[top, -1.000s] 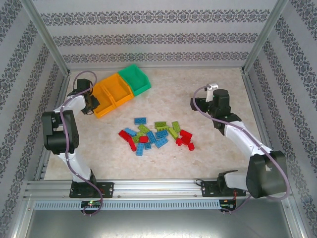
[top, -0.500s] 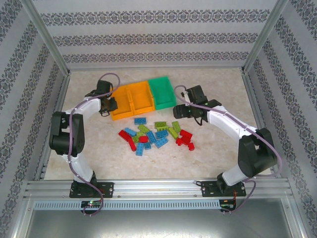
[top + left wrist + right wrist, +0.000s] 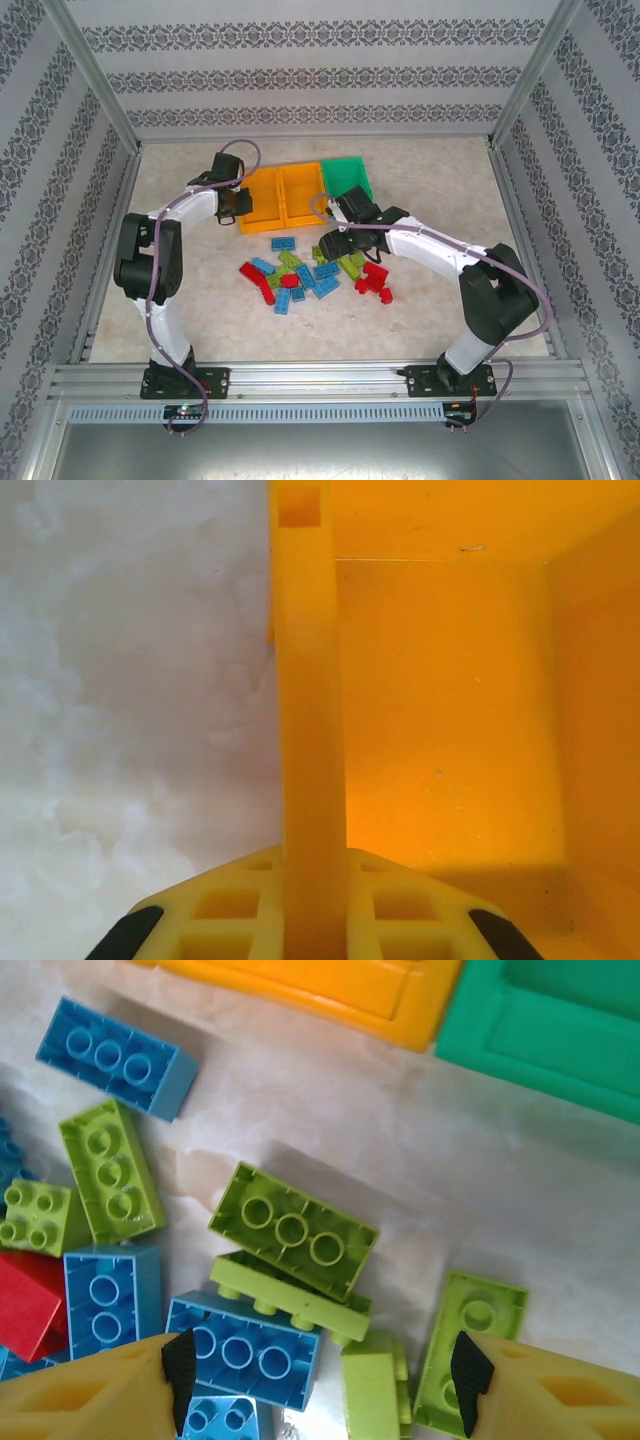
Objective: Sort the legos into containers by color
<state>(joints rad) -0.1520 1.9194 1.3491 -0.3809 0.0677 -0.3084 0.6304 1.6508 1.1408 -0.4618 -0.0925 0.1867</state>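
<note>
Dragged closer since the earlier frame, the containers (image 3: 300, 192) now stand in a row just behind the legos (image 3: 310, 270), which lie heaped on the table (image 3: 450, 180), red, blue and lime mixed. Over the heap's far edge the right gripper (image 3: 320, 1365) has come down, fingers apart above a lime brick (image 3: 293, 1228). Behind the heap's left, the left gripper (image 3: 310, 920) is clamped on the wall of the end orange bin (image 3: 440, 730).

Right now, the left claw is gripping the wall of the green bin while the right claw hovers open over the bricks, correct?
No. The left gripper grips the wall of an orange-yellow bin, not the green bin, as the left wrist view shows. The right gripper does hover open over the bricks.
</note>
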